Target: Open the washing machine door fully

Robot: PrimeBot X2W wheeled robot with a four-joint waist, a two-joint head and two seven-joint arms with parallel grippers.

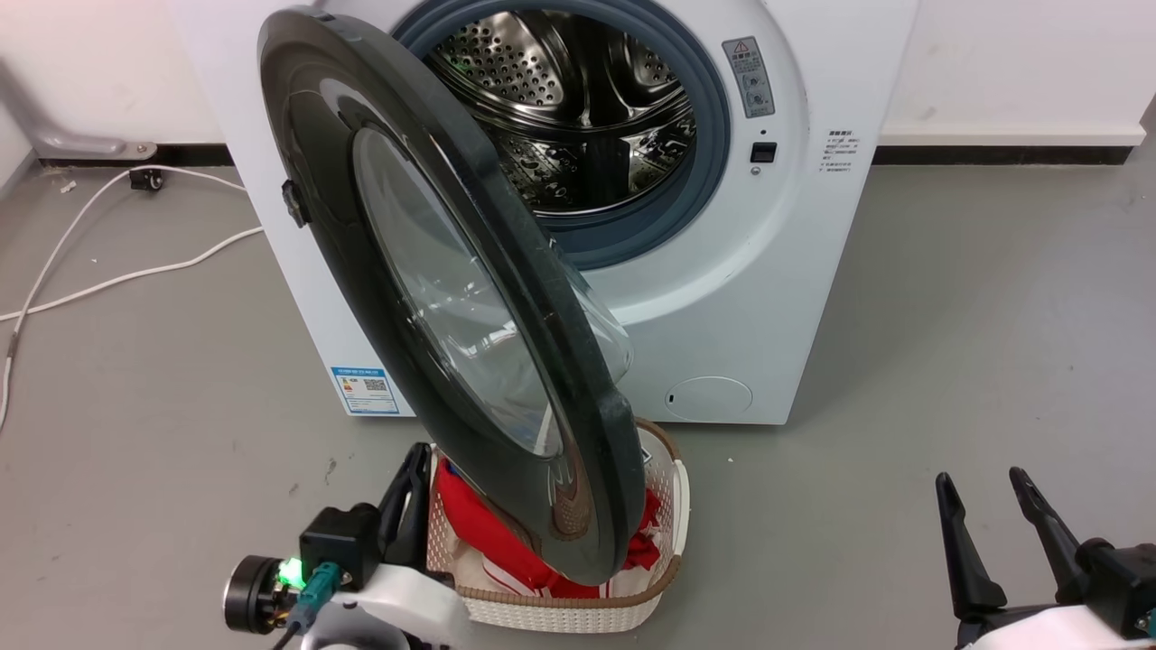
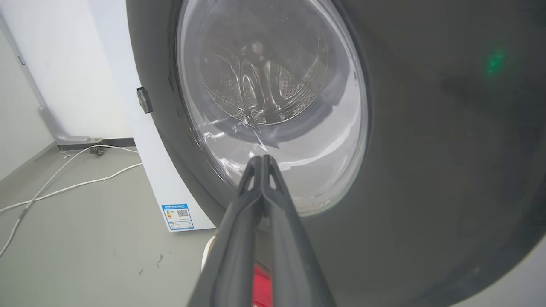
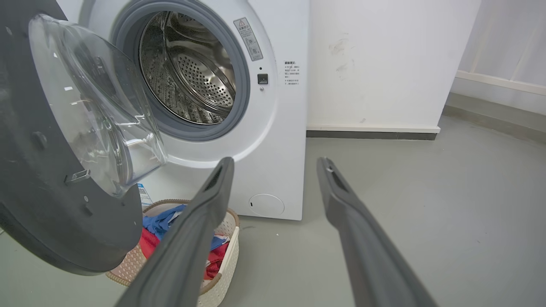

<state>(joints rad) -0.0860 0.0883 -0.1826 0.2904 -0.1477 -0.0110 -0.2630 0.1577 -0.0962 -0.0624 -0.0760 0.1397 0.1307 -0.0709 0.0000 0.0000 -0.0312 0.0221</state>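
Note:
The white washing machine [image 1: 768,271] [image 3: 273,128] stands against the wall with its steel drum [image 1: 578,99] exposed. The washing machine door [image 1: 433,289] [image 2: 273,85] [image 3: 42,170], black-rimmed with a bulging clear glass, is swung out roughly square to the front and juts toward me over a basket. My left gripper [image 1: 417,454] [image 2: 260,160] is shut and empty, its tips close to the door's outer glass near its lower edge; contact cannot be told. At the lower right, well away from the door, my right gripper [image 1: 980,477] [image 3: 276,164] is open and holds nothing.
A white laundry basket [image 1: 578,614] [image 3: 226,251] with red and blue clothes sits on the floor under the door's free edge. White cables [image 1: 108,280] trail across the grey floor at the left. Bare floor [image 1: 948,361] spreads to the machine's right.

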